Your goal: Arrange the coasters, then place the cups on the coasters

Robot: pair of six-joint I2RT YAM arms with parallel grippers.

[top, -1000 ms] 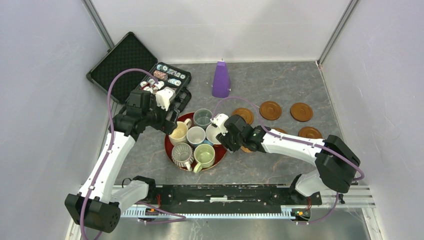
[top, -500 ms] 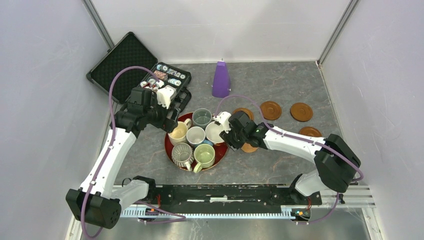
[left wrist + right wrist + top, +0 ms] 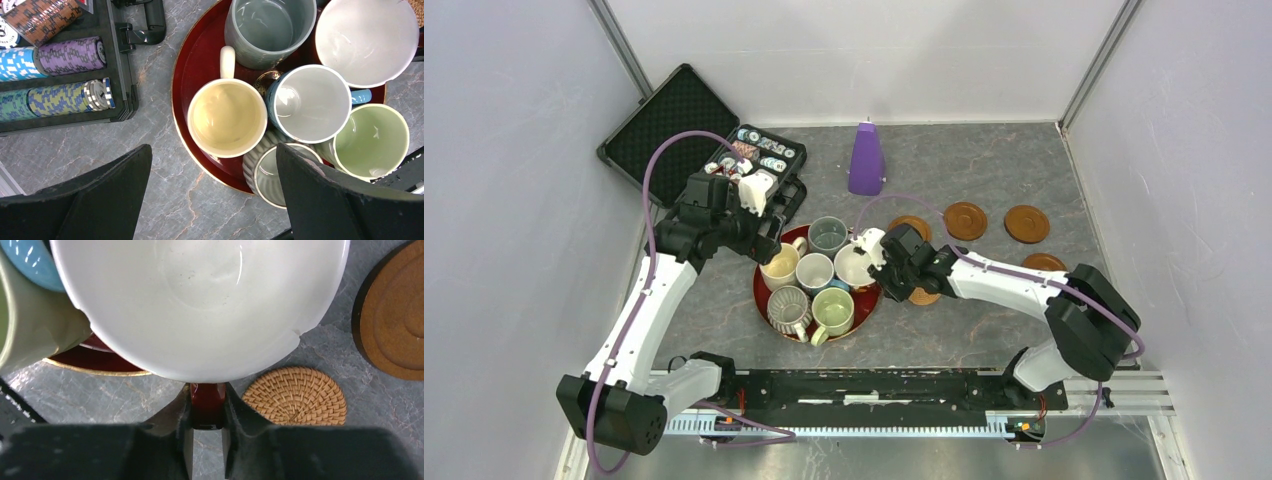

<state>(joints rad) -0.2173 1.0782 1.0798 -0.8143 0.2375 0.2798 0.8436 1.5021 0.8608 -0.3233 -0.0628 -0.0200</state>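
Six cups crowd the red tray (image 3: 760, 292): cream-yellow (image 3: 780, 266), white with a blue handle (image 3: 815, 271), grey-blue (image 3: 828, 235), ribbed grey (image 3: 788, 306), pale green (image 3: 833, 310) and the wide white cup (image 3: 856, 266). My right gripper (image 3: 207, 412) is shut on the wide white cup's (image 3: 200, 300) red-brown handle at the tray's right edge. The woven coaster (image 3: 295, 395) lies just right of it. Dark brown coasters (image 3: 965, 220) (image 3: 1027, 223) (image 3: 1044, 264) lie further right. My left gripper (image 3: 212, 150) hangs open above the cream-yellow cup (image 3: 227, 117), holding nothing.
A purple cone (image 3: 865, 160) stands behind the tray. An open black case (image 3: 669, 120) with poker chips (image 3: 65, 55) lies at the back left, close to the left wrist. Grey walls close in on both sides.
My right gripper slid a little right onto the wide white cup's handle and its jaws closed on it. The left arm has barely moved and stays open.
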